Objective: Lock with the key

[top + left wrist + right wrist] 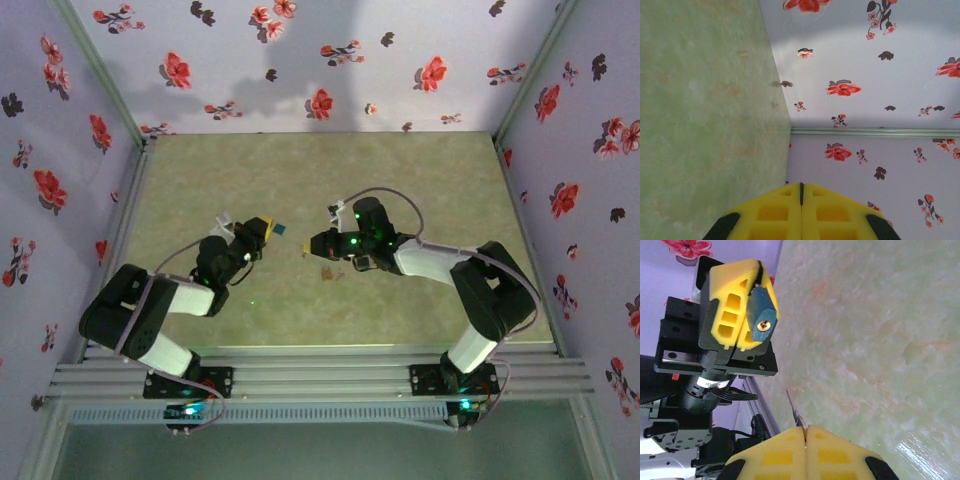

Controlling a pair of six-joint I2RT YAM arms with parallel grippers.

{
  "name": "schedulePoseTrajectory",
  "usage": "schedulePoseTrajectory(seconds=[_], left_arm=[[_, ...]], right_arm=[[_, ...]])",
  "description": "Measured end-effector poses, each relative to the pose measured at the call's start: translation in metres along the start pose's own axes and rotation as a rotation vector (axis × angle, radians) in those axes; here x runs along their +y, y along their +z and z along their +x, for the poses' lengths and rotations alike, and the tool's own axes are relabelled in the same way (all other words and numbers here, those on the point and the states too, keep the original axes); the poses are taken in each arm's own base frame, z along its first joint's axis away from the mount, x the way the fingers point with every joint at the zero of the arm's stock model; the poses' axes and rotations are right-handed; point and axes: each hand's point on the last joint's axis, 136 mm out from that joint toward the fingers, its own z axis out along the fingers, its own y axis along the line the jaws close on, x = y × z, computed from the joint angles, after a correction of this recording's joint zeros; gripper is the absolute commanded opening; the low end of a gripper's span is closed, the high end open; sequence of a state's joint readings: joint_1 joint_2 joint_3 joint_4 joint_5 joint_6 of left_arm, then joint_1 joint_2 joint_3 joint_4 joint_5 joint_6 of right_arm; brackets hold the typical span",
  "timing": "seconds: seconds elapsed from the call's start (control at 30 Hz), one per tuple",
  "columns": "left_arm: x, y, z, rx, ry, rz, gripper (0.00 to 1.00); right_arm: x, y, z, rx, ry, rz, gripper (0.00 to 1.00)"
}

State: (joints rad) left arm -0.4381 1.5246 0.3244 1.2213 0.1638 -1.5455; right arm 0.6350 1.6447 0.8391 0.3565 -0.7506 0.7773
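Observation:
A small blue lock (761, 315) with a brass keyhole facing the right wrist camera is pinched between the yellow fingers of my left gripper (759, 276), which is shut on it. From above, the lock (281, 228) sticks out of the left gripper (264, 232) toward the middle of the table. My right gripper (805, 429) is shut on the key (794, 407), whose thin metal blade points up and left toward the lock, a gap apart. From above, the right gripper (316, 243) faces the left one. In the left wrist view the left gripper (801, 192) is shut on a thin dark strip.
The green mottled tabletop (420, 190) is walled on three sides by flowered panels (330, 60). A small reddish stain (328, 271) lies below the grippers. An aluminium rail (320, 370) runs along the near edge, carrying both arm bases.

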Motion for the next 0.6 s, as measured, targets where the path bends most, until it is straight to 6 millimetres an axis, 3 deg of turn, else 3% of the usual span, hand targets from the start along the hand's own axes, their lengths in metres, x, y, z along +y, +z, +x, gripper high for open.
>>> schedulePoseTrajectory(seconds=[0.23,0.6], left_arm=[[0.004,0.000,0.006,0.035,0.013,-0.014,0.00],[0.025,-0.010,0.018,0.107,0.089,-0.143,0.00]], right_arm=[[0.009,-0.008,-0.005,-0.031,-0.041,0.007,0.00],[0.029,-0.038,-0.016,-0.140,-0.149,0.045,0.00]])
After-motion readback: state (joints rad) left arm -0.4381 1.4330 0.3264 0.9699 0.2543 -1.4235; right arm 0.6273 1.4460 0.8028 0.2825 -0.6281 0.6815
